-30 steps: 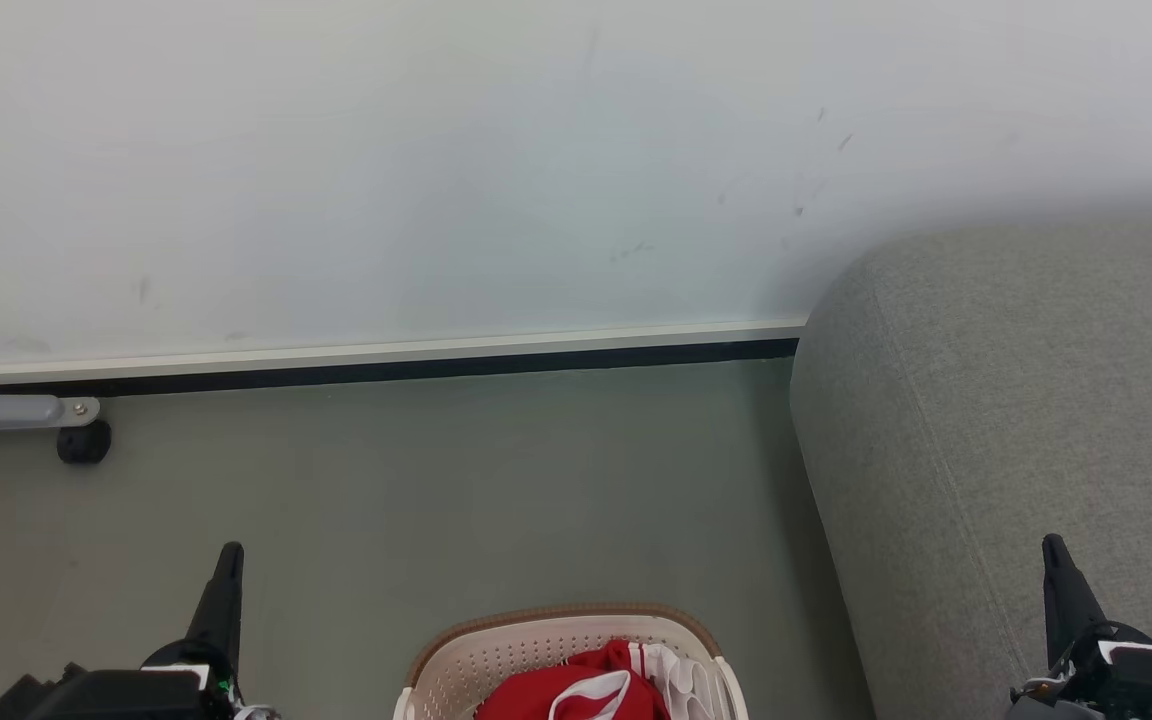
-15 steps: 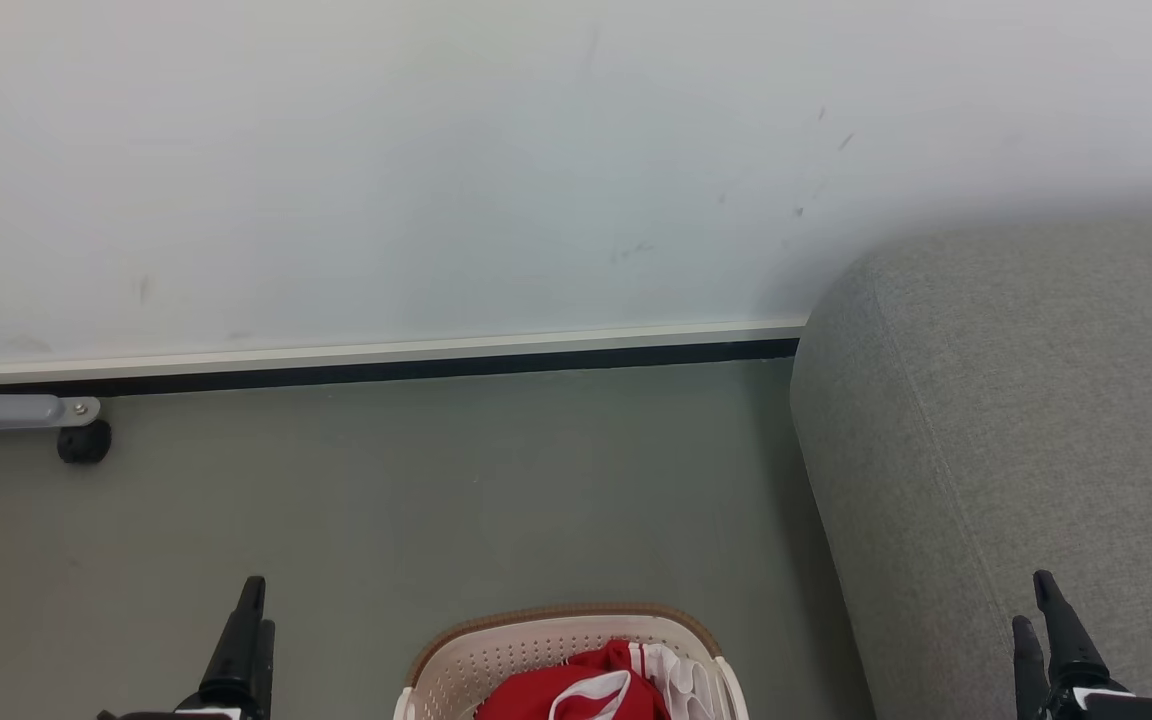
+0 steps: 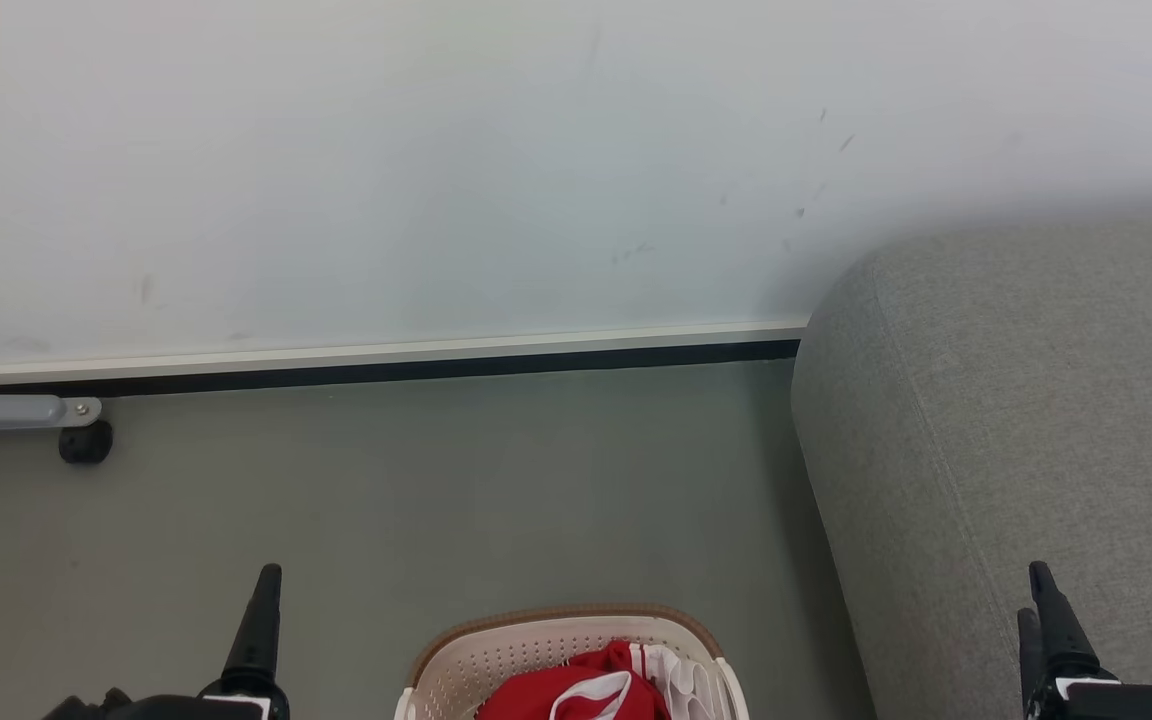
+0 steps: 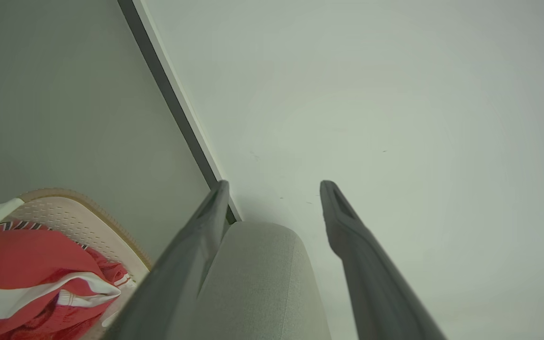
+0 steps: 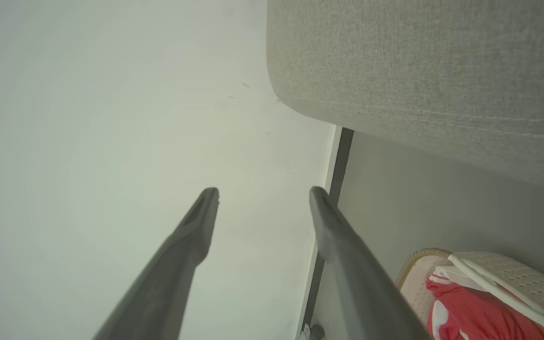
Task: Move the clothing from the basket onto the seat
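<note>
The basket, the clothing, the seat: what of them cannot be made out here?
- Head view: the bottom edge cuts off the near part of the basket and most of the clothing.
- Right wrist view: the picture's corner cuts both off.
- Head view: the seat runs past the right edge; its far end is unseen.

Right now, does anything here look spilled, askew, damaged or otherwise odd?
Nothing much stands out. The clothing lies bunched inside the basket, which stands on the floor beside the seat, whose fabric looks intact. The only blemishes are faint dark scuff marks on the wall.
</note>
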Motion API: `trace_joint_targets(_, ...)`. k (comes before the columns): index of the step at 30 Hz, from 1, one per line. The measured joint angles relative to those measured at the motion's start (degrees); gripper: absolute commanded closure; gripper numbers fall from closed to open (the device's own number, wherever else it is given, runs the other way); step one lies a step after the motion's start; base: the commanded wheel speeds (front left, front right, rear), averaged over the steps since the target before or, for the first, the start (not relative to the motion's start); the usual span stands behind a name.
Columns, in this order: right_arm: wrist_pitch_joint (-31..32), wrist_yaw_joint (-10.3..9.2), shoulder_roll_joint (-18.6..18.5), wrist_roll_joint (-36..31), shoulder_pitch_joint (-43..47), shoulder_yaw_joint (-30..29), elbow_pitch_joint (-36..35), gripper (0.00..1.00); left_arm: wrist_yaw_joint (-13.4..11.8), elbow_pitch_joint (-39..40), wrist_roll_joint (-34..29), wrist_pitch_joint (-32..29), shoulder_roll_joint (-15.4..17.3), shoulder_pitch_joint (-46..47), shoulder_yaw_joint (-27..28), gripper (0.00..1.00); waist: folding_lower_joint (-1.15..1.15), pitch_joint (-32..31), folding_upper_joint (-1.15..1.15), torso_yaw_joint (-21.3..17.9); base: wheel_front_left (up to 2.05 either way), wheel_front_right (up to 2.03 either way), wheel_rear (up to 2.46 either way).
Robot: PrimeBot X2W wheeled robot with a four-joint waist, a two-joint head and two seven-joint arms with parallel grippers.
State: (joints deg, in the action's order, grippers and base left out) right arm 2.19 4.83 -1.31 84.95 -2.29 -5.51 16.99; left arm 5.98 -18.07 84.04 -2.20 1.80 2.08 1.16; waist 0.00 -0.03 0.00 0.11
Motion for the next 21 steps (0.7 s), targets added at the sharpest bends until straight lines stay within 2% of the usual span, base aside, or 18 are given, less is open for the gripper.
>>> trace_joint_targets(6,-1.00,-0.96,-0.03,-4.83,0.61,0.90,-1.02,0.00,-0.79,0.59,-4.22,0.90,0.12,0.37,-1.27,0.00,0.00,-0.13,0.00,0.01,0.00,0.00,0.00)
trace_joint_targets(21,-3.89,-3.18,-2.08,-21.46,1.24,6.43,-3.04,0.00,-3.60,1.80,-21.16,3.92,2.55,1.18,-6.22,0.00,0.00,-0.64,0.00,0.18,0.00,0.00,0.00)
